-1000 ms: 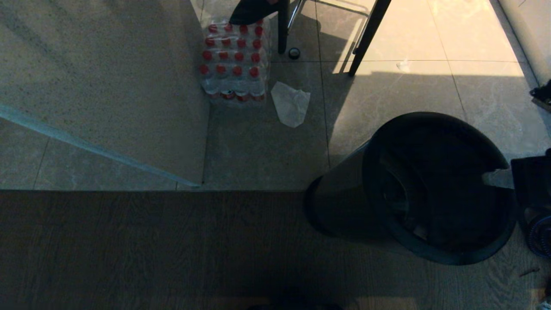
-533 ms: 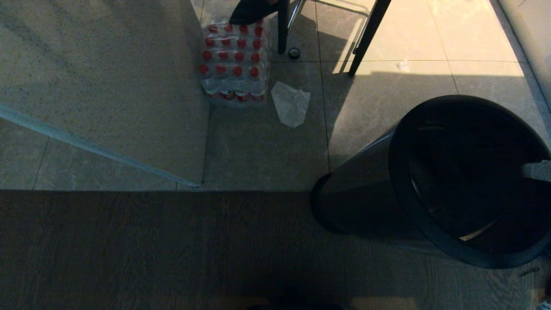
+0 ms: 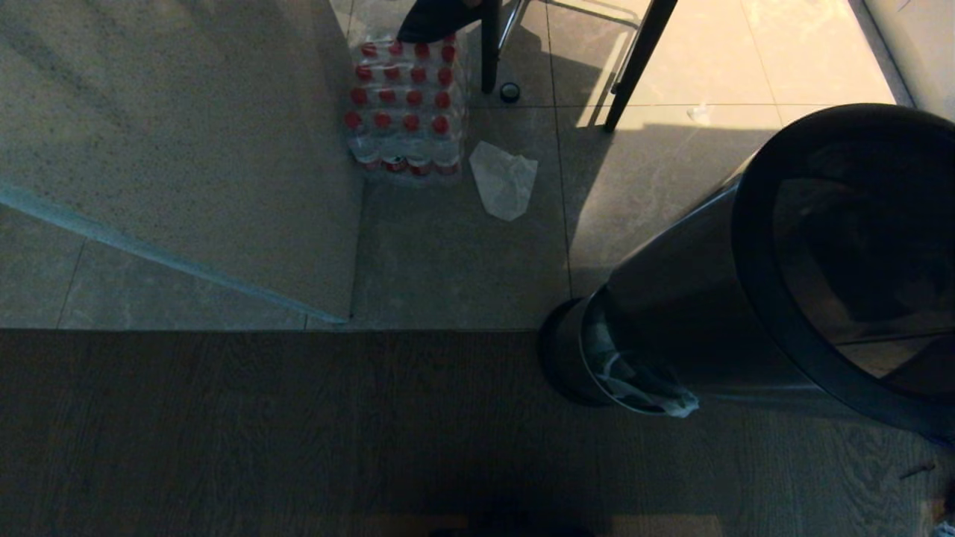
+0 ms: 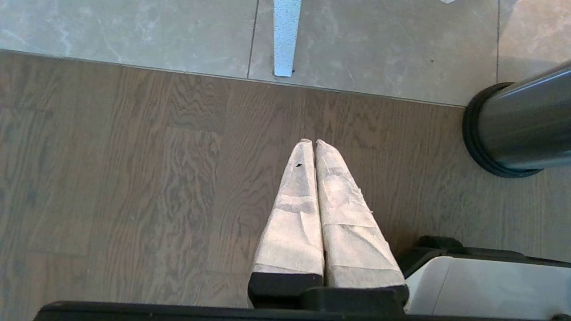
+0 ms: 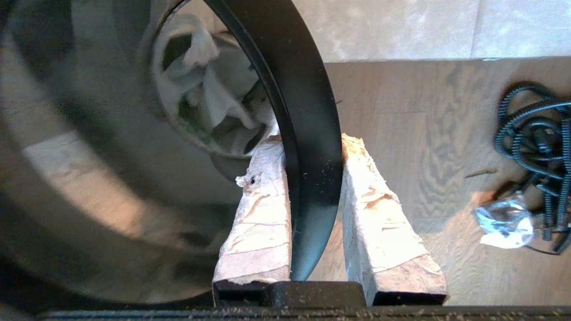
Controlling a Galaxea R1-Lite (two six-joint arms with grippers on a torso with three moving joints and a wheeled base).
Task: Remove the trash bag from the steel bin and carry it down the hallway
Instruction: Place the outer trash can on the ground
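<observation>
The steel bin [image 3: 686, 298] stands at the right where tile meets wood floor, its black rim [image 3: 753, 283] tipped up toward the head camera. My right gripper [image 5: 312, 142] is shut on that rim [image 5: 308, 133], one finger inside and one outside; it is outside the head view. The wrinkled white trash bag [image 3: 645, 391] peeks out at the bin's lower end, just above the black base ring [image 3: 556, 350]. In the right wrist view the trash bag [image 5: 209, 98] shows deep inside the bin. My left gripper [image 4: 312, 141] is shut, empty and parked over the wood floor, left of the bin [image 4: 522, 129]. The hallway is out of view.
A pack of red-capped bottles [image 3: 406, 104] and a flat white wrapper [image 3: 503, 179] lie on the tiles beyond the bin, by dark furniture legs [image 3: 638, 67]. A large grey slab [image 3: 179, 149] fills the left. A black coiled cable [image 5: 535, 129] and clear cellophane [image 5: 504, 220] lie right of the bin.
The bin's rim has risen and swung right, closer to the head camera, while its base ring stayed put. The white bag now shows at the lower end. The right finger has left the head view.
</observation>
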